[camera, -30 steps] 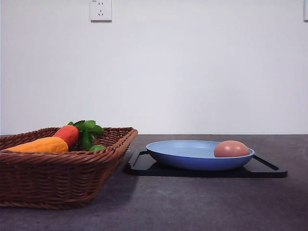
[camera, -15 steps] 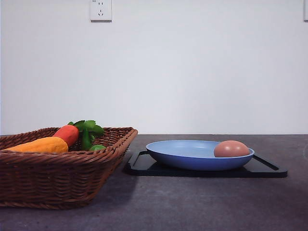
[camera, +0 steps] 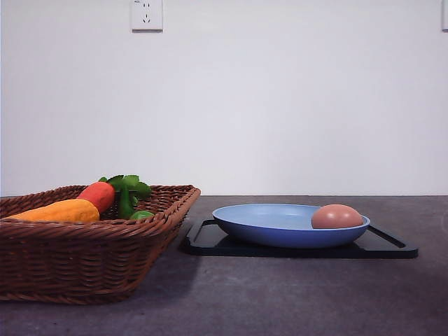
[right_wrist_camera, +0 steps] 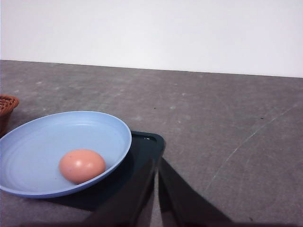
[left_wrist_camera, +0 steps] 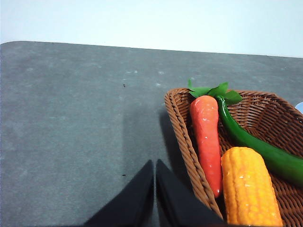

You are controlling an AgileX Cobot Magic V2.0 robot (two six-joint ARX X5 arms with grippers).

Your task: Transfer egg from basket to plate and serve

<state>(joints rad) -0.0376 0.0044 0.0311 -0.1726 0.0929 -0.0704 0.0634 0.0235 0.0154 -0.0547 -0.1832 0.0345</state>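
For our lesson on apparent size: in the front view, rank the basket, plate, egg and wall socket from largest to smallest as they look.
1. basket, though it sits nearest the camera, which enlarges it
2. plate
3. egg
4. wall socket, close to the egg in apparent size and farther away, so that order is unsure

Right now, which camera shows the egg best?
The right wrist view: it looks down on the egg lying whole inside the plate. In the front view the plate's rim hides the underside of the egg.

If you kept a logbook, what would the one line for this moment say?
egg: on plate | plate: on black tray | left gripper: shut | right gripper: shut
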